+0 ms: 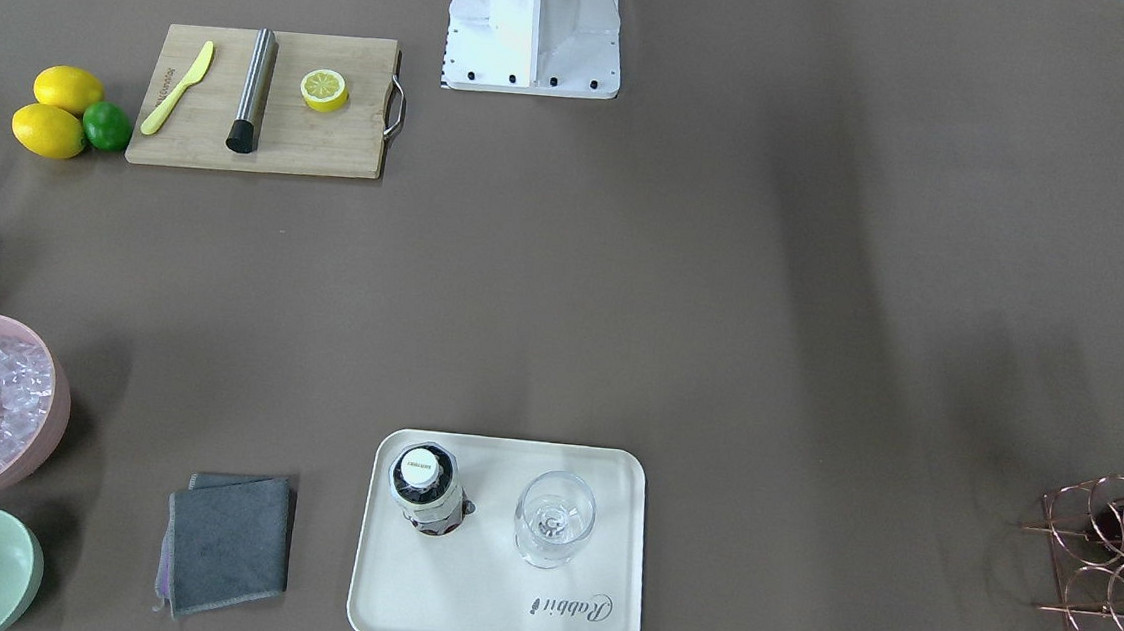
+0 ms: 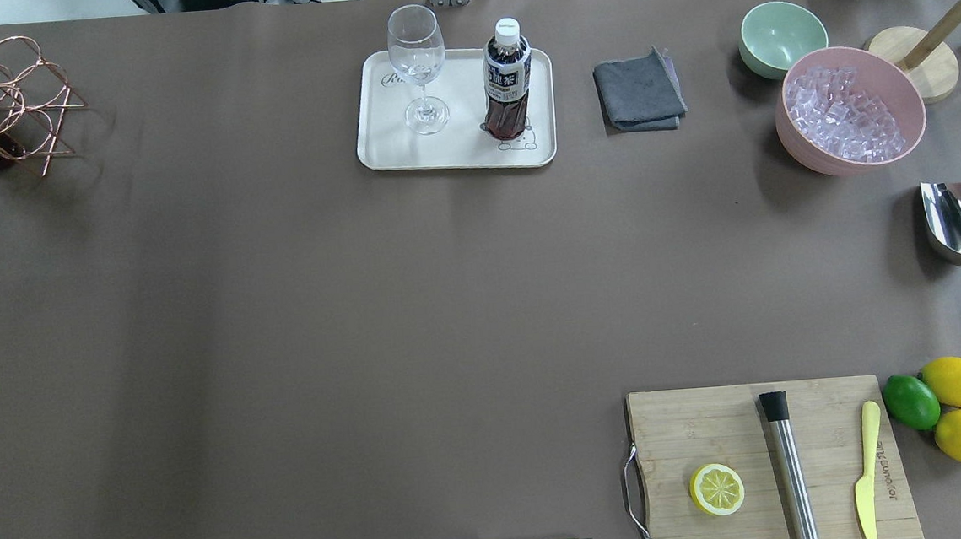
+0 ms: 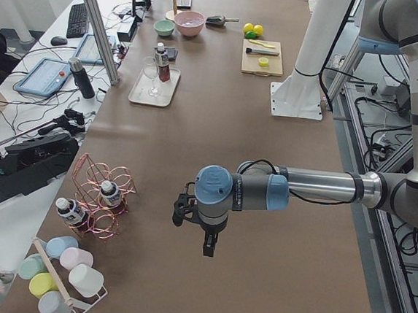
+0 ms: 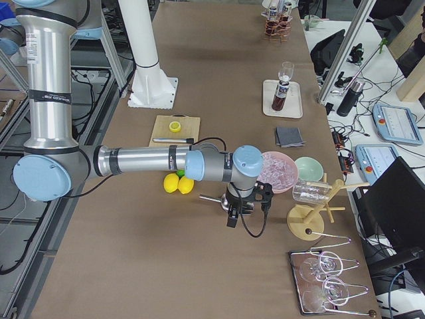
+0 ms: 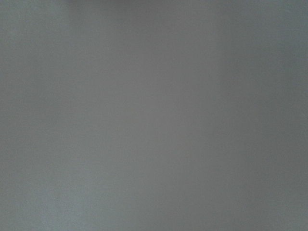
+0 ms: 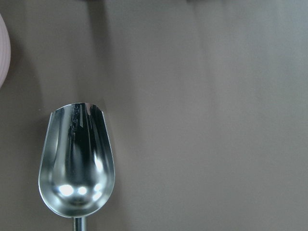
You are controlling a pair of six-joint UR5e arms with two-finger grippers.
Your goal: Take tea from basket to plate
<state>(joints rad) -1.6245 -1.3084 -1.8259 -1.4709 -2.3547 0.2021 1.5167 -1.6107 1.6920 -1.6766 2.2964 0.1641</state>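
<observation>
One tea bottle (image 2: 507, 82) stands upright on the cream plate (image 2: 455, 149), next to a wine glass (image 2: 417, 62); it also shows in the front view (image 1: 426, 490). The copper wire basket (image 2: 3, 100) sits at the table's far left corner and holds two more tea bottles (image 3: 110, 194). My left gripper (image 3: 207, 244) hangs over bare table to the right of the basket in the left side view. My right gripper (image 4: 232, 216) hovers over the metal scoop (image 6: 77, 168). Neither shows in the overhead or front view; the right one is open, but I cannot tell whether the left one is open or shut.
A pink bowl of ice (image 2: 850, 108), a mint bowl (image 2: 781, 37) and a grey cloth (image 2: 639, 89) lie right of the plate. A cutting board (image 2: 764, 461) with half a lemon, a muddler and a knife sits near right, with lemons and a lime (image 2: 951, 406).
</observation>
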